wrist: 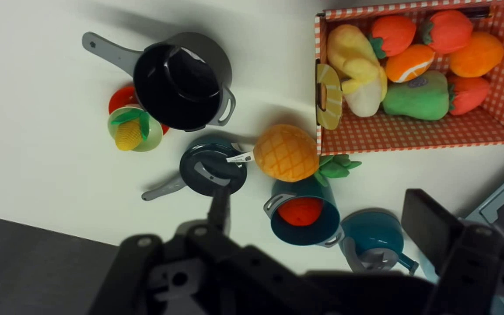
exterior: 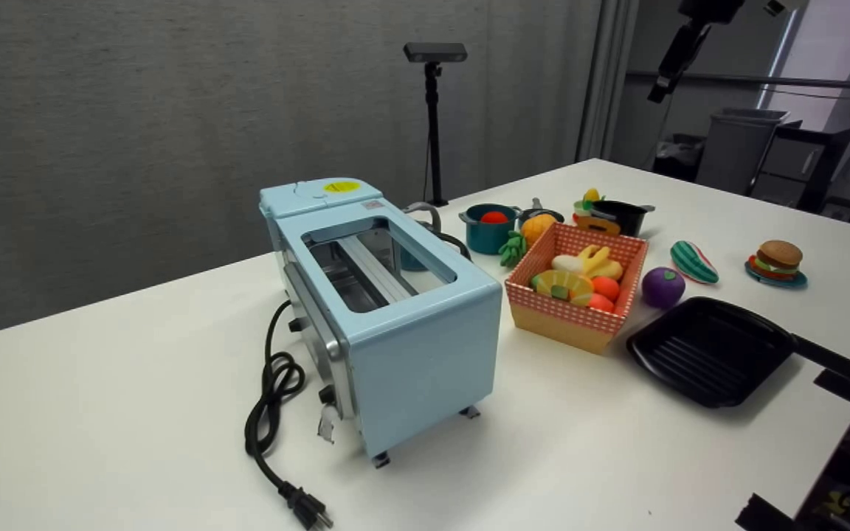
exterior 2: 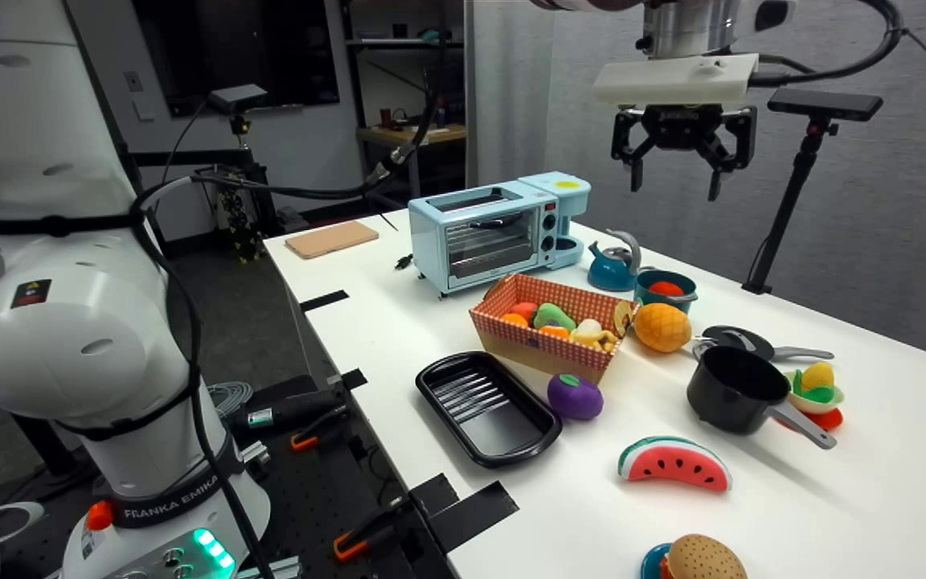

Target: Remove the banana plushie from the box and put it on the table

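Note:
The banana plushie [wrist: 357,65] is yellow with a white end and lies in the box [wrist: 418,148], against its end with the cut-out handle. It also shows in both exterior views [exterior: 596,262] [exterior 2: 604,341]. The box, red-checked inside and tan outside, stands on the white table [exterior 2: 873,482] and shows in both exterior views [exterior: 559,326] [exterior 2: 539,360]. My gripper [exterior 2: 675,185] is open and empty, high above the far side of the table. In the wrist view its fingers [wrist: 317,197] are wide apart, with the box ahead at upper right. In an exterior view the gripper [exterior: 661,88] is partly cut off.
Several other soft fruits share the box. A pineapple toy [wrist: 285,153] touches its handle end. A teal pot [exterior 2: 665,288], kettle [exterior 2: 613,269], black pot [exterior 2: 736,390], purple toy [exterior 2: 575,396], black pan [exterior 2: 487,408] and blue toaster [exterior 2: 479,233] stand around it.

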You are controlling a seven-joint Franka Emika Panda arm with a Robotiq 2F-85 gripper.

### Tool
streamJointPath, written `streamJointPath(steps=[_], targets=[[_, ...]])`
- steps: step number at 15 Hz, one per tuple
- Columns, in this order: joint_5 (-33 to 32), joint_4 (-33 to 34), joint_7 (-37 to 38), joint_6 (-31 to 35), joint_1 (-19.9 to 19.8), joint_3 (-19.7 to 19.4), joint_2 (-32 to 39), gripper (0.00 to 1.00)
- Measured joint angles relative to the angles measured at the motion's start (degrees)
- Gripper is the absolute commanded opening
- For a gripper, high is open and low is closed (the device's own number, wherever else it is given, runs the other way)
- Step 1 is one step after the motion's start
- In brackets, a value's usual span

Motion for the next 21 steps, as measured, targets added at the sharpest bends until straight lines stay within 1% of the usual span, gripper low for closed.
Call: streamJointPath(steps=[5, 9, 11, 14, 18, 21], targets=[[-0.40, 0.94, 0.00, 0.94, -1.11, 1.86, 1.32, 0.99], [-0.41, -0.95, 0.00, 2.83, -1.24, 2.55, 1.02, 0.98], [-0.46, -3.68, 0.00, 4.96, -1.25, 2.77, 0.35, 0.96], [-0.70, -9.52, 0.00, 8.75, -1.25, 3.12, -1.29, 0.92], [-2.64, -17.95, 0.48, 13.87, -1.25, 3.35, -3.71, 0.93], [-4.43, -23.05, 1.11, 16.76, -1.25, 3.58, -5.28, 0.92]])
